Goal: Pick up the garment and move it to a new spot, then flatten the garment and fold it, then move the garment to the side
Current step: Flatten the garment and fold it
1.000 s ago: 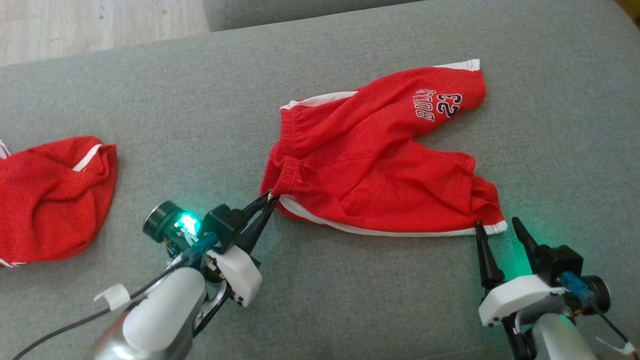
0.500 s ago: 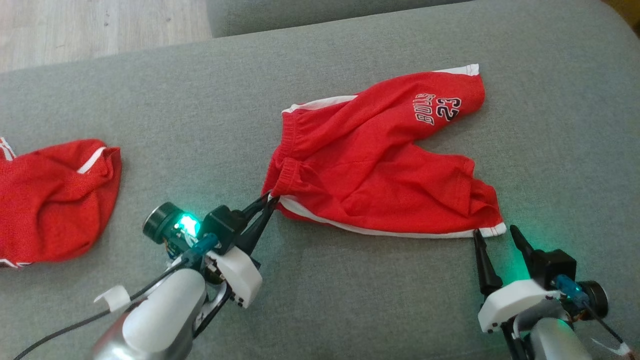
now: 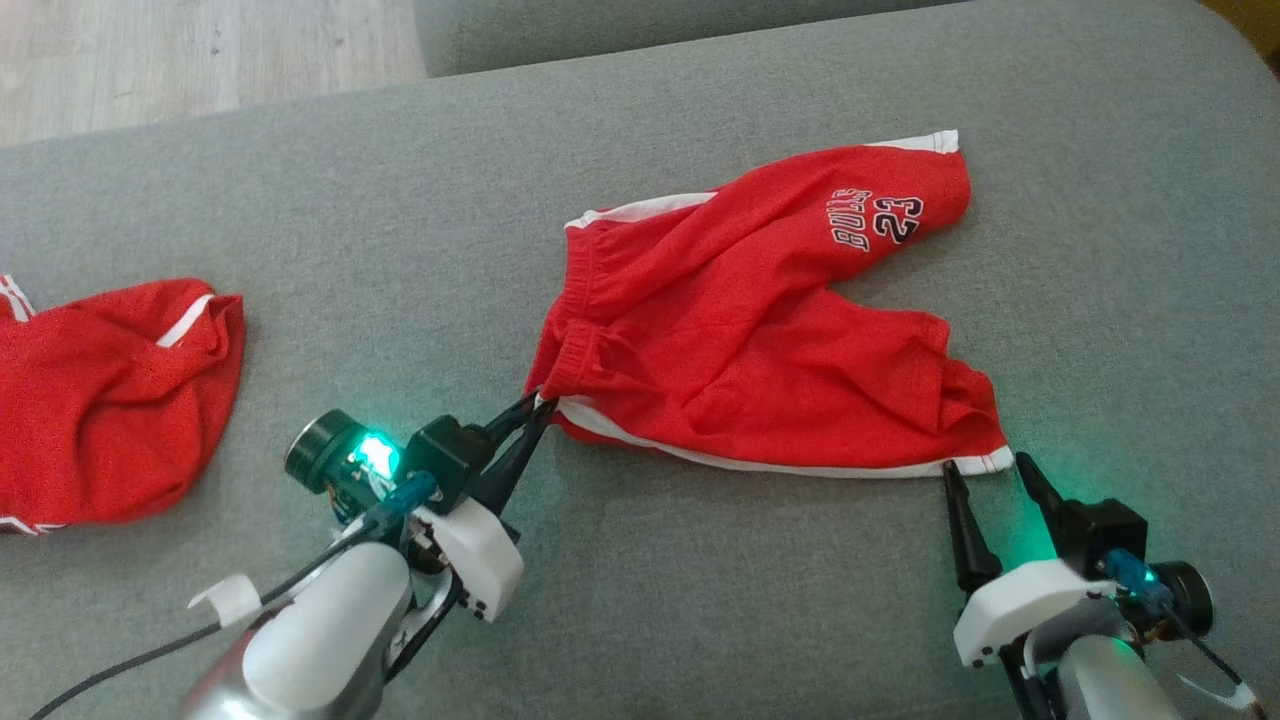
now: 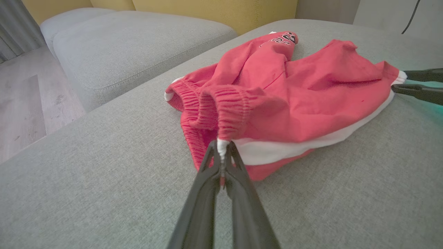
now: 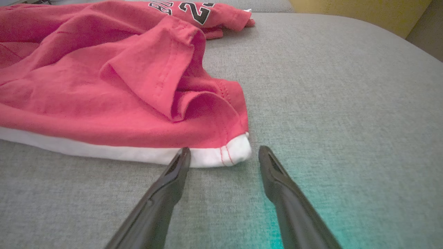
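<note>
The garment [image 3: 740, 330] is a pair of red shorts with white side stripes and "BULLS 23" print, spread crumpled on the grey cushion. My left gripper [image 3: 538, 400] is shut on the near waistband corner, where a white bit of cloth [image 4: 221, 147] is pinched between its tips. My right gripper [image 3: 985, 470] stands open at the near leg's white hem corner [image 5: 228, 154], which lies just ahead of the gap between its tips [image 5: 223, 154]. The right gripper's fingers [image 4: 420, 90] also show at the hem in the left wrist view.
A second red garment [image 3: 100, 400] with white trim lies bunched at the left of the grey cushion [image 3: 350, 200]. Wooden floor [image 3: 150, 50] shows beyond the far edge, with another cushion [image 4: 131, 45] and a yellow backrest behind.
The right gripper has crept a little toward the hem corner, still open. The left gripper stays shut on the waistband corner. The whole view shifted slightly.
</note>
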